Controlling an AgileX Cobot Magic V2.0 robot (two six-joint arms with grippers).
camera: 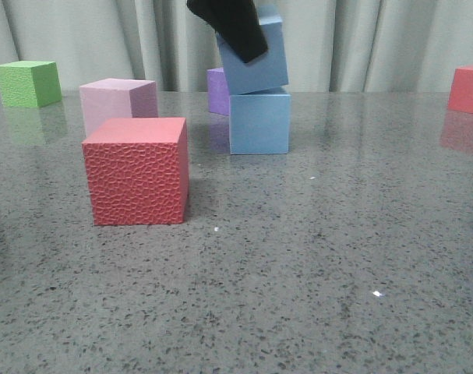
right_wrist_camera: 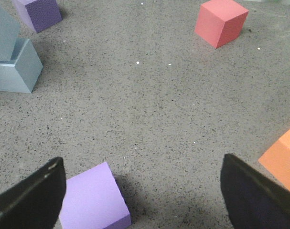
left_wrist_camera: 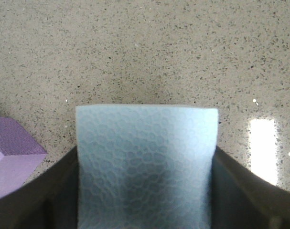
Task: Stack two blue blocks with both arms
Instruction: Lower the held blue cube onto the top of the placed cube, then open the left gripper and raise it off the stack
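Low front camera faces the curtain (camera: 361,39); both wrist cameras look down (left closest), sharing the stacked blue blocks (camera: 255,86).

The near and middle stretch of the grey table (camera: 314,273) lies open in the front view, wide enough for a gripper to pass. On the left, a red cube (camera: 136,171) stands forward with a pink cube (camera: 118,103) just behind it, and a green cube (camera: 29,82) sits farther back. The two blue blocks, the lower blue block (camera: 259,121) and the tilted upper blue block (camera: 255,54), block the centre rear, with a purple cube (camera: 217,90) close behind. Another red cube (camera: 467,89) occupies the far right edge. The right gripper (right_wrist_camera: 142,191) hangs with jaws spread near a lilac cube (right_wrist_camera: 93,198) and an orange cube (right_wrist_camera: 283,160).
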